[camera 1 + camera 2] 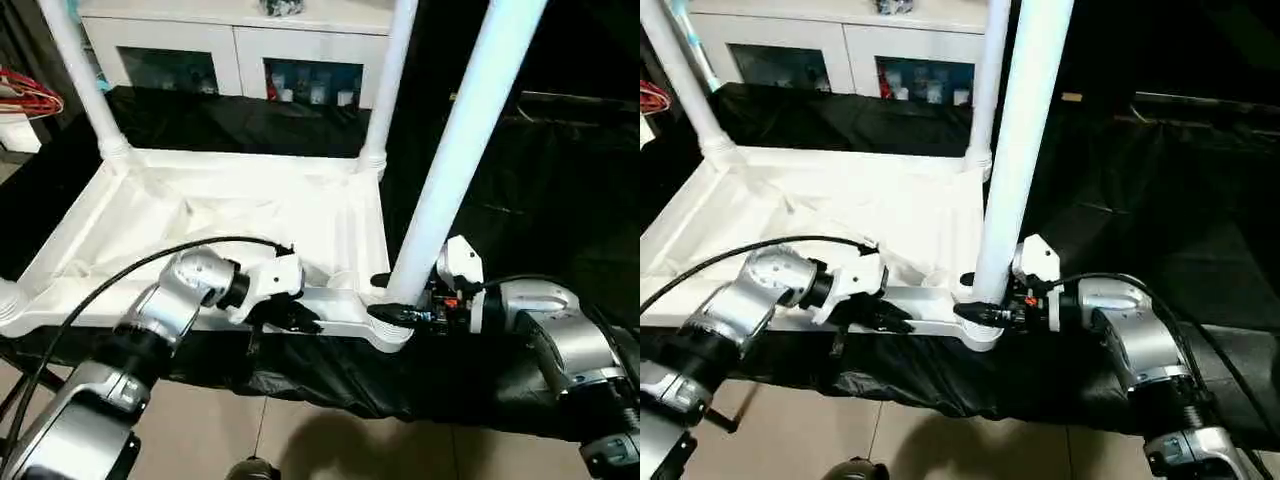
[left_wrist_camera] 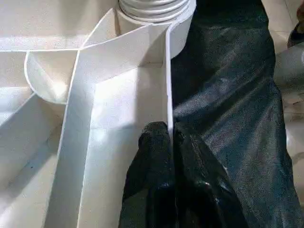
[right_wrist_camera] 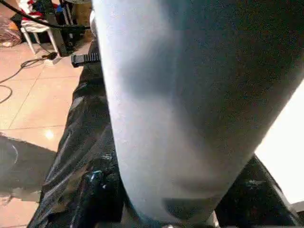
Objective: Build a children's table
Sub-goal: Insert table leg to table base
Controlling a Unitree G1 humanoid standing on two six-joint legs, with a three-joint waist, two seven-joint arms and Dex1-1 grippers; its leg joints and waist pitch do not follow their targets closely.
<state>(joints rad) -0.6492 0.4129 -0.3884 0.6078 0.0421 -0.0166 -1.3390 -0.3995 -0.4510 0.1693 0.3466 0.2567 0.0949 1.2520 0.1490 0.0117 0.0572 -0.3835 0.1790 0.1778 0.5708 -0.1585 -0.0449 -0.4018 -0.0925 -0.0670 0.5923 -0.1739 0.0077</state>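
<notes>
Lying upside down on a black cloth [image 1: 520,200], the tabletop [image 1: 240,215] has legs standing in its far corner sockets. The right hand [image 1: 392,312] grasps the base of a leg [image 1: 455,150] seated in the near right corner socket. The left hand [image 2: 171,142] is clenched on the tabletop's thin near rim, close to that corner.

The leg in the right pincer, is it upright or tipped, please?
Upright: the leg stands straight up from the tabletop, its foot at the near corner socket.
</notes>
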